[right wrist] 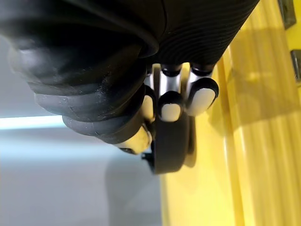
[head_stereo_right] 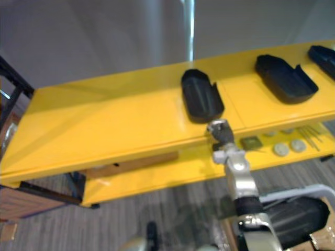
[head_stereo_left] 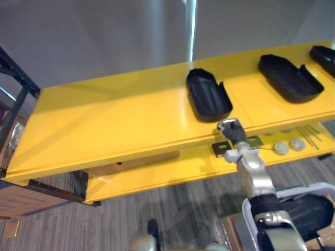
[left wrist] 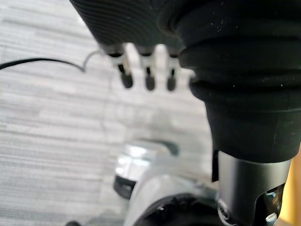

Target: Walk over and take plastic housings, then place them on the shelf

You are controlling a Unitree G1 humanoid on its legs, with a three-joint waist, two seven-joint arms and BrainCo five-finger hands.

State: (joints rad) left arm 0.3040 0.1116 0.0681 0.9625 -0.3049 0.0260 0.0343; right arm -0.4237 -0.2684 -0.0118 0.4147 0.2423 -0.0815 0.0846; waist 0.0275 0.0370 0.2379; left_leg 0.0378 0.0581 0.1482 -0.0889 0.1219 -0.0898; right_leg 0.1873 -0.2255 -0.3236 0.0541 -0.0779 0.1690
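Note:
A black plastic housing [head_stereo_left: 208, 95] lies hollow side up on the yellow top shelf [head_stereo_left: 115, 120], near its front edge. My right hand [head_stereo_left: 232, 130] is at that front edge, just short of the housing's near end. In the right wrist view its fingers [right wrist: 171, 106] are curled with nothing in them, and the housing [right wrist: 170, 143] shows edge-on just past them. A second housing [head_stereo_left: 289, 78] and a third [head_stereo_left: 324, 57] lie further right on the same shelf. My left hand [left wrist: 148, 77] hangs over the grey floor, fingers straight.
The yellow lower shelf [head_stereo_left: 157, 175] carries round discs [head_stereo_left: 281, 148], small metal plates [head_stereo_left: 254, 140] and thin rods [head_stereo_left: 311, 136]. A dark metal rack [head_stereo_left: 15, 89] stands at the left. A grey bin [head_stereo_left: 314, 191] with dark parts sits at the lower right.

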